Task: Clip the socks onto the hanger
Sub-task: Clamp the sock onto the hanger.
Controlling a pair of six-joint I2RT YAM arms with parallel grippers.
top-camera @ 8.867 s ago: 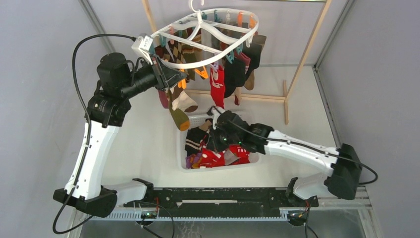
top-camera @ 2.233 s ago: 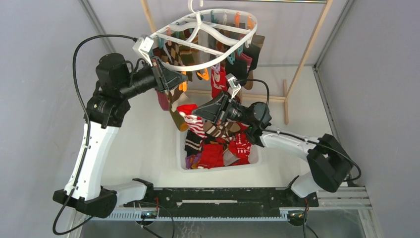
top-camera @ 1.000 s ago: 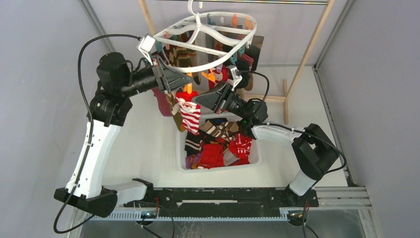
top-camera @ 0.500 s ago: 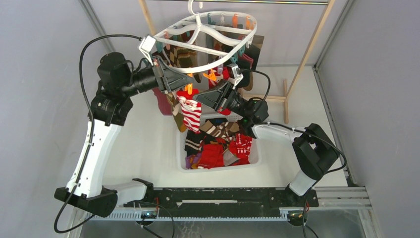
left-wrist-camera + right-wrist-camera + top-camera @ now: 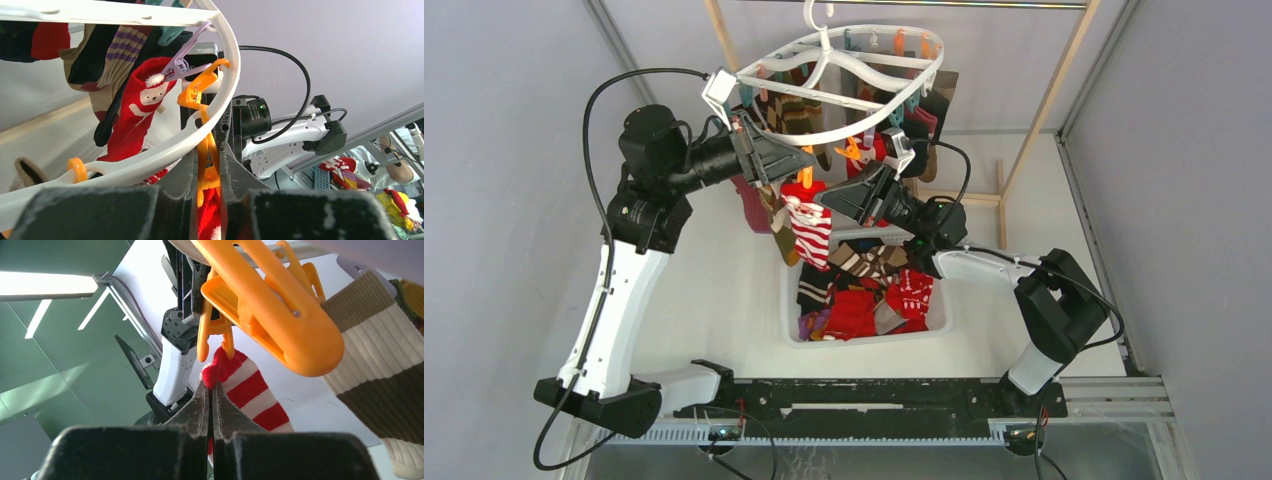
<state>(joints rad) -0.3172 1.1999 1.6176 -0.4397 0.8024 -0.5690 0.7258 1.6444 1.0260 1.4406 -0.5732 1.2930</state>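
The hanger (image 5: 233, 70) hangs by its hook at the upper centre of the overhead view. The left gripper (image 5: 208, 167) has its fingers pressed onto an orange clip (image 5: 205, 112) on the hanger's near rim. The right gripper (image 5: 210, 390) pinches the cuff of a red-and-white striped sock (image 5: 809, 232) just beneath that clip.

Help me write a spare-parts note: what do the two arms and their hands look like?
The left arm and right arm share white link shells and black joint housings, each trailing a looping black cable. The left hand and right hand are black, with two tapered, grainy-surfaced fingers.
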